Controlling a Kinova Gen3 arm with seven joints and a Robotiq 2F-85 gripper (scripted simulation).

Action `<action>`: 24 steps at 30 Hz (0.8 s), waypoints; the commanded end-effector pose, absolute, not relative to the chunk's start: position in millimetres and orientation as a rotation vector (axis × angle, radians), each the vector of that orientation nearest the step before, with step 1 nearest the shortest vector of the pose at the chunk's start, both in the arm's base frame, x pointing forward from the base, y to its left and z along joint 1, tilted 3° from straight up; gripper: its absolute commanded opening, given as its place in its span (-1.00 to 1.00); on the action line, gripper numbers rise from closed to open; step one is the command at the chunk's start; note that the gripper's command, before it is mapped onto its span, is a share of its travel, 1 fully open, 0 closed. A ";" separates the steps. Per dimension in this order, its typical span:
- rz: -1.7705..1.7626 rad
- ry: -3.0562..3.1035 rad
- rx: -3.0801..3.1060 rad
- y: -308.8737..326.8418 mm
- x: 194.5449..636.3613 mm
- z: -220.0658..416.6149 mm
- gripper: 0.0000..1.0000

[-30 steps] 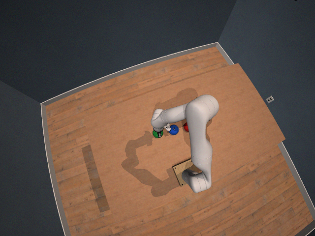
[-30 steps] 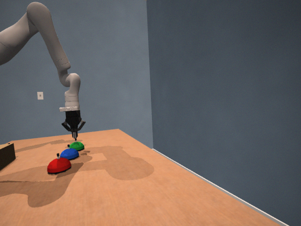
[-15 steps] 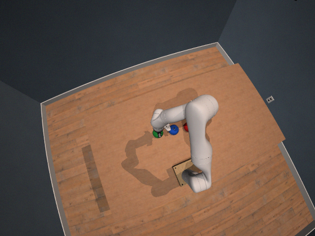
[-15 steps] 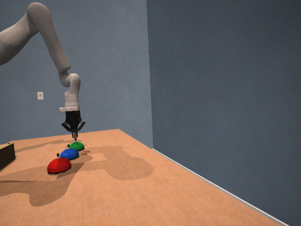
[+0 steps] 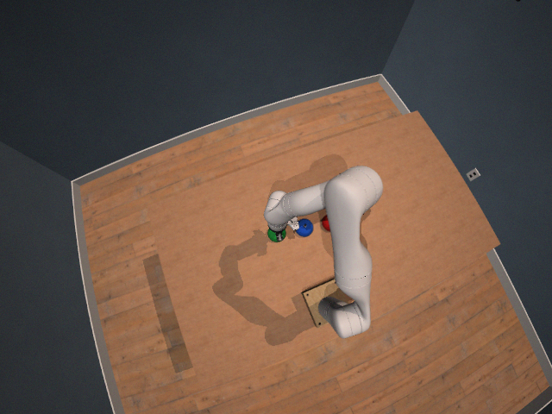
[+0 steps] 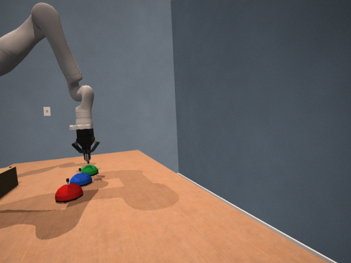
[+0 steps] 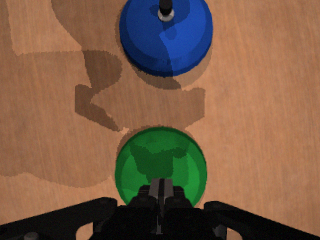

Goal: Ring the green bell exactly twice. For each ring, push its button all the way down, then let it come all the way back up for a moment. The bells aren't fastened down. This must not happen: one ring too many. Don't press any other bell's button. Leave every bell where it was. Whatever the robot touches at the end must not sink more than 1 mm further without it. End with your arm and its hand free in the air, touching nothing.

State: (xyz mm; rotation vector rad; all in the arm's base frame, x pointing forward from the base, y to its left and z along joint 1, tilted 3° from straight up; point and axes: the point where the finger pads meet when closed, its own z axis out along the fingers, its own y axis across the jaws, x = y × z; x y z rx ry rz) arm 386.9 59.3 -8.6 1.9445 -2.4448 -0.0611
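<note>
directly under gripper [image 6: 87, 160]: green bell [image 6: 90, 170]

Even, fairly bright light cast a hard-edged arm shadow [image 5: 249, 285] across the table [image 5: 423, 200] toward the lower left, while the top view bowed at its edges.
</note>
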 end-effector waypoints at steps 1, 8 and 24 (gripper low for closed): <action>-0.061 -2.449 1.943 59.8 386.6 -10.2 -1.00; -0.061 -2.449 1.943 59.8 386.5 -10.5 -1.00; -0.061 -2.449 1.943 59.9 386.5 -16.9 -1.00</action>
